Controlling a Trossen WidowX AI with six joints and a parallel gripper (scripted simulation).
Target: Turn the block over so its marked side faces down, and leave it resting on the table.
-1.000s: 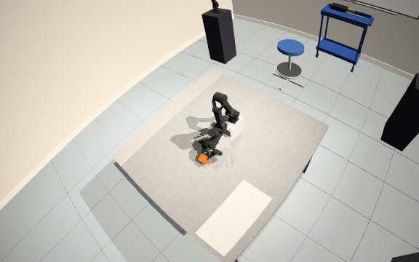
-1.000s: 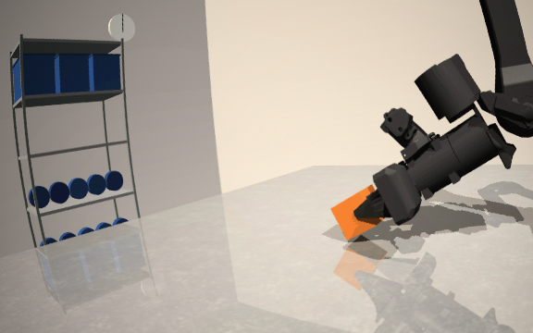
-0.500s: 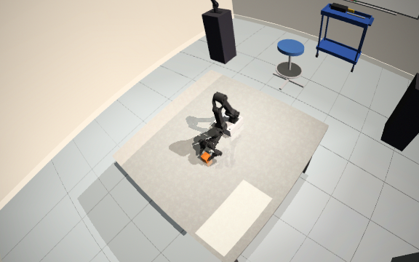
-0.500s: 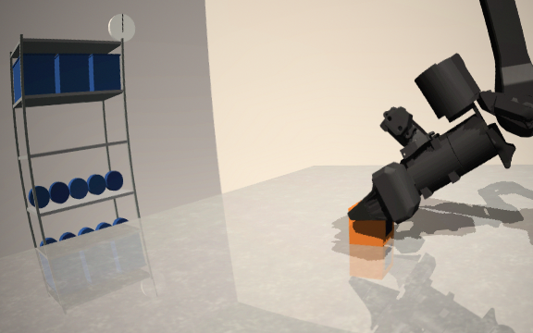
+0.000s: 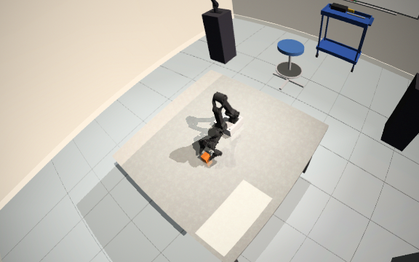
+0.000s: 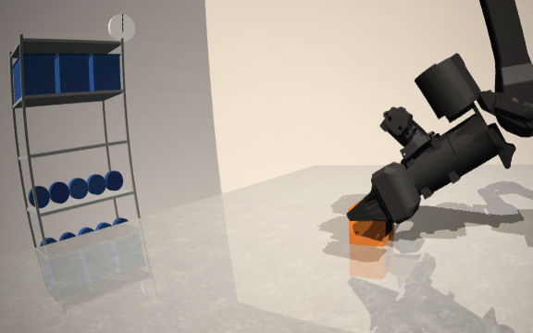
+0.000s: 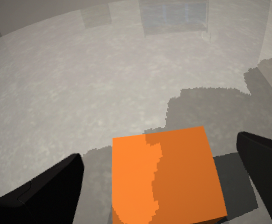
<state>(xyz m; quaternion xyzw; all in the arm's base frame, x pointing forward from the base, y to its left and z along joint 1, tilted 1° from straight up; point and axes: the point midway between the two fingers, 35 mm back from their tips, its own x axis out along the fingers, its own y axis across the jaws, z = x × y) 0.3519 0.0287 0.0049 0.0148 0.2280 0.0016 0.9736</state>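
The orange block (image 5: 205,157) (image 6: 359,238) (image 7: 187,175) rests flat on the table (image 5: 275,109) (image 6: 271,240) (image 7: 62,100). Its upper face is plain orange in the wrist view, partly shadowed. The marked side is not directly visible; in the exterior view a greyish patch shows in the reflection of the side toward the arm. The underside is hidden. My gripper (image 5: 209,153) (image 6: 356,216) (image 7: 161,152) is open and tilted down, with one finger on either side of the block. Gaps show between both fingers and the block in the wrist view.
A pale rectangle (image 5: 233,218) lies on the table near one end. The arm's light base (image 5: 236,127) stands behind the gripper. A shelf rack (image 6: 81,99), a blue stool (image 5: 290,47) and dark pedestals stand away from the table.
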